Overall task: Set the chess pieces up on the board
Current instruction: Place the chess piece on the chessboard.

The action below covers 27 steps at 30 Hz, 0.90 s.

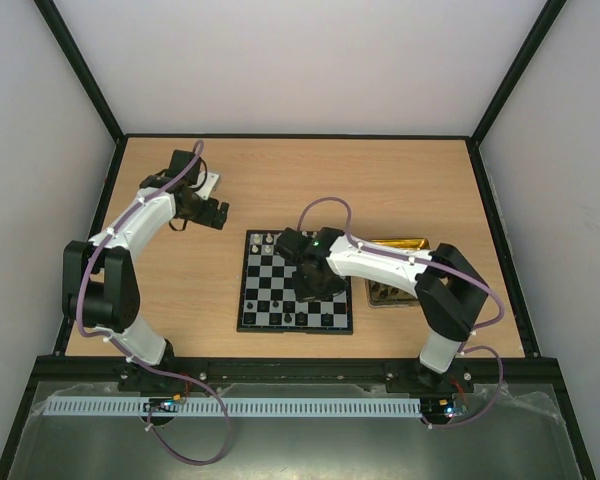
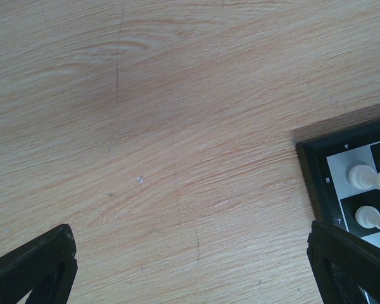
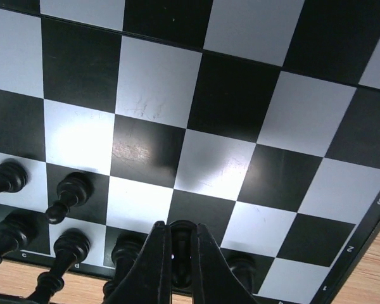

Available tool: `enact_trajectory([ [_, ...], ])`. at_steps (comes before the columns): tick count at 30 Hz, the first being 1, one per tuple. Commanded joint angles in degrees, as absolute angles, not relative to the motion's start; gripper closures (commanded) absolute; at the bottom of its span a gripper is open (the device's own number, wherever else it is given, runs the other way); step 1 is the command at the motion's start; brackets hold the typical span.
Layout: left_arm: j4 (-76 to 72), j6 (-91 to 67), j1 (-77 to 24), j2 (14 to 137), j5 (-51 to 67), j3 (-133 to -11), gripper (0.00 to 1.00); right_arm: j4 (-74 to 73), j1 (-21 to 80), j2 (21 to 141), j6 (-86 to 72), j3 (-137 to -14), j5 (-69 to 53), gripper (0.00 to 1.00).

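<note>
- The right arm's black two-finger pincer [image 3: 180, 228] is clamped on a small black chess piece [image 3: 181, 252]. It holds the piece low over an edge row of the small black-and-silver checked board [image 3: 152, 101]. The pinch looks narrow, so the piece may twist or slip out on the way down.
- Other black chess figurines [image 3: 73, 190] stand just beside this pincer on both sides. Lowering it or spreading its fingers could tip one over, and that one could topple its neighbours.
- The square directly under the pincer is hidden, so it cannot be told whether it is free. An off-centre release would leave the piece straddling two squares.
- The left arm's pincer [image 2: 189, 231] hangs with its fingers wide apart and holds nothing. It is over the pale wooden table [image 2: 145, 95], just beside the board's corner where cream pieces [image 2: 361, 174] stand. A swing inward could clip them or shove the board.
</note>
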State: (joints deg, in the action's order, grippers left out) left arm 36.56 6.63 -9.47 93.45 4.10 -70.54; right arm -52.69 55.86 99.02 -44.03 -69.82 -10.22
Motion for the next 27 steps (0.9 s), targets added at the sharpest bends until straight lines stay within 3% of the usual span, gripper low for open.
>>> enact_trajectory([
  [1, 37.1, 7.0, -9.8, 92.4, 4.6, -70.7, 0.01, -51.6, 56.3, 100.4, -44.8, -71.7, -10.0, 0.98],
  [27, 36.8, 7.1, -9.8, 91.9, 5.2, -70.1, 0.01, -52.7, 59.4, 104.1, -44.5, -74.0, -11.2, 0.98],
])
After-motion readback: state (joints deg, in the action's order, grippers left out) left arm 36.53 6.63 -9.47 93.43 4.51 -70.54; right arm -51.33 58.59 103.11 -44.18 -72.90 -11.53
